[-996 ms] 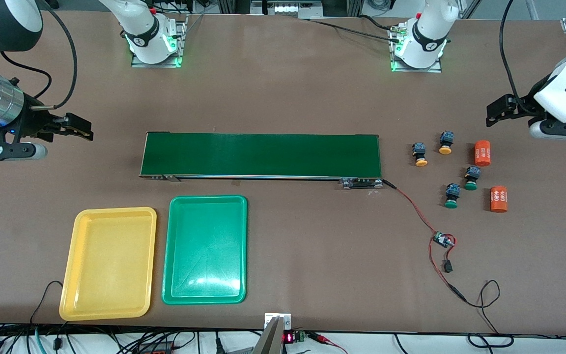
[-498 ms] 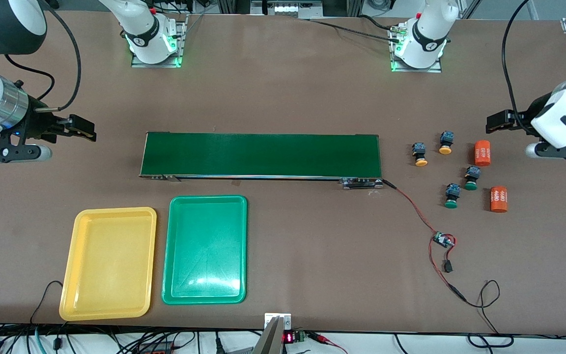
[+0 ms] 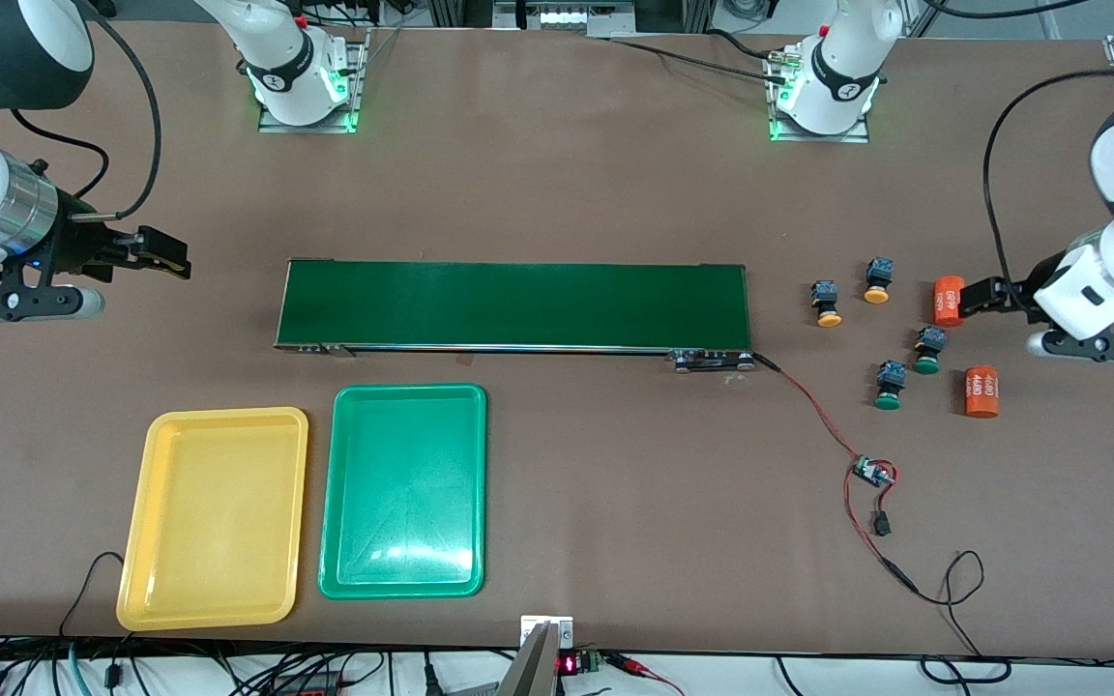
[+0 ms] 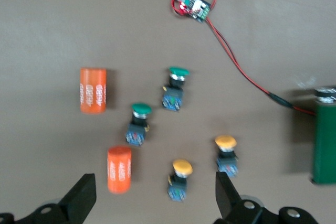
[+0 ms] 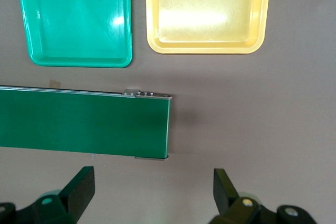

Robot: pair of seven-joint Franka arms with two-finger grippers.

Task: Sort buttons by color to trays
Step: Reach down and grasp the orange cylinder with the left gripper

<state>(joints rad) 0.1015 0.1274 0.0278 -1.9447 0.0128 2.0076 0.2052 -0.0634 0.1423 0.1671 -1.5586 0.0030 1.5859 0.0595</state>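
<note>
high above the orange cylinders (image 3: pixel 948 301), left gripper (image 3: pixel 973 296) now lower, fingers (image 4: pixel 81 198) spread wide, nothing held

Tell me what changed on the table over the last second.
The left pincer came down from the left arm's end of the table toward the buttons and now hovers open high above the orange cylinders, holding nothing. The right pincer stayed still and waits open near the conveyor belt. All four buttons, both cylinders, the yellow tray and the green tray stayed put.
</note>
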